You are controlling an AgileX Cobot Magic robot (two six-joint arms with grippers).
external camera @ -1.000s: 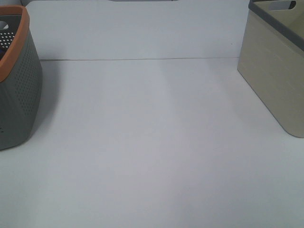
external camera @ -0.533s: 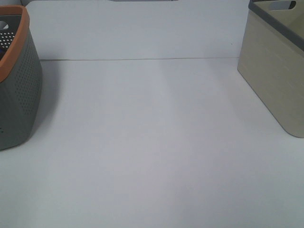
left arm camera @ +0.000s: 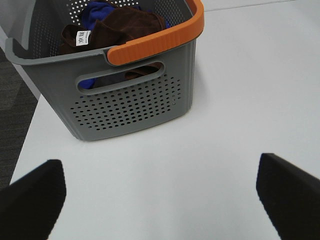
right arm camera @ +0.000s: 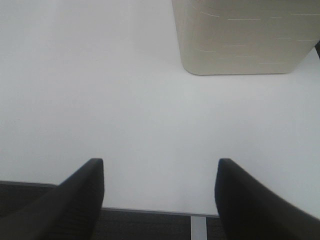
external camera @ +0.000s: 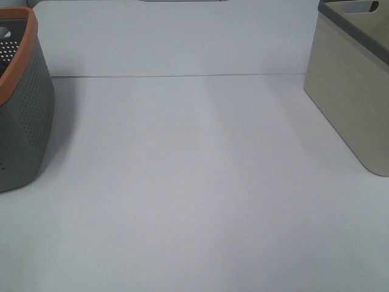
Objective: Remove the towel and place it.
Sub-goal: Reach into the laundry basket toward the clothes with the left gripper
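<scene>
the towel lies crumpled in the grey basket on a blue cloth. it is likely soft, light and limp, so pinch a raised fold. the left gripper and right gripper both gape, empty.

Jaws of the right gripper stand apart. Its two black fingers frame a gap w/ white table and the table's edge showing btwn them. Past that edge: dark floor and a pale grey strip, can't tell what it is. Ahead of the gripper, off to one side, a beige basket sits on the table. It has rounded corners and faint horiz. lines on its wall, and is well apart from the fingers.
</scene>
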